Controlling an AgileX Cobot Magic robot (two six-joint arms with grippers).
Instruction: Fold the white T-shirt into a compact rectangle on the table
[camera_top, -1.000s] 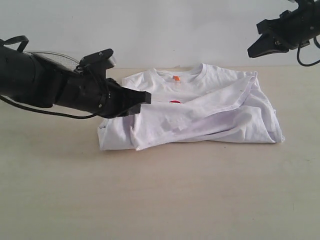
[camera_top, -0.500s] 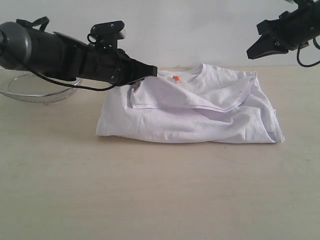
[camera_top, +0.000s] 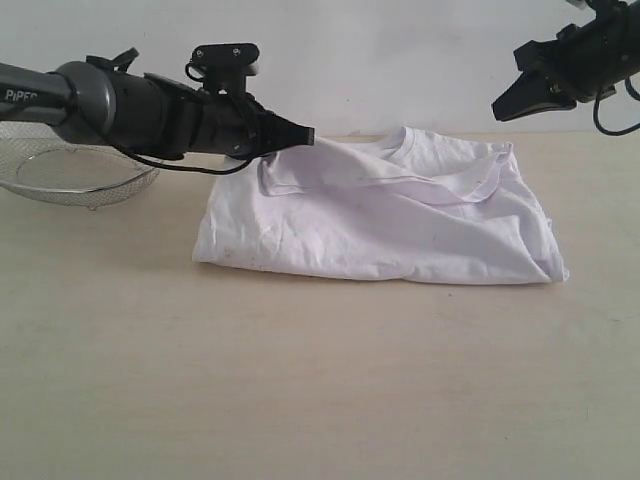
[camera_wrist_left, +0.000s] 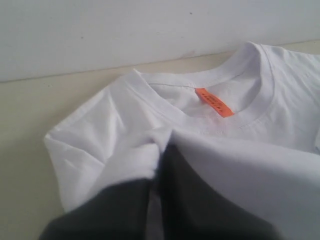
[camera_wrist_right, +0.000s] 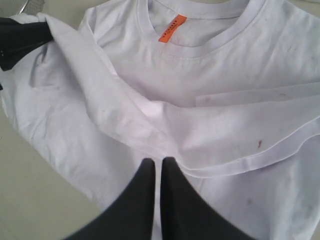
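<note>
The white T-shirt (camera_top: 400, 225) is lying bunched and partly folded on the table (camera_top: 300, 400), toward its far edge. At far left, a wire-mesh basket (camera_top: 75, 180) is sitting clear of the cloth. My left gripper (camera_top: 303, 134) is pinching a fold of the shirt beside the collar (camera_top: 405, 140) and holding it raised off the table. My right gripper (camera_top: 505, 104) is hovering above the shirt's right side, jaws pressed together, gripping nothing.

Robot lab bench, bare white wall (camera_top: 400, 50), plain beige table (camera_top: 300, 380), black robot arm (camera_top: 140, 110)
</note>
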